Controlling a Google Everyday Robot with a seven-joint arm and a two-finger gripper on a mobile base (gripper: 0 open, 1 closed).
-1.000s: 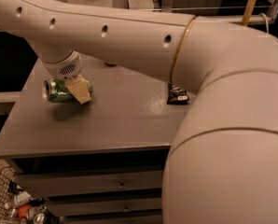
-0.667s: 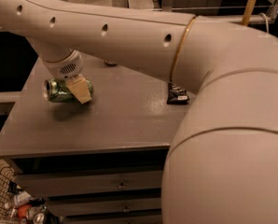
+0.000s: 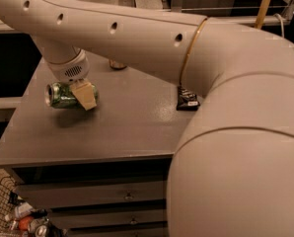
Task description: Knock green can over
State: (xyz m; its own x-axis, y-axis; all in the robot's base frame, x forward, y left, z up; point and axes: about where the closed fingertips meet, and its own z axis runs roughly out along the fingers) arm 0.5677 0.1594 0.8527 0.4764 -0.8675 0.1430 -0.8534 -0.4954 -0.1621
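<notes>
Jaws, open or shut unclear, point down onto the green can (image 3: 62,96) lying sideways, arm (image 3: 137,33) stretched across the table (image 3: 132,130).

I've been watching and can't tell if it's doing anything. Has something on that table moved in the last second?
Nothing on the table has visibly changed. The green can lies on its side near the left end of the table, as before. The gripper still sits right at the can, in the same spot. The small dark object further right has not moved either.
</notes>
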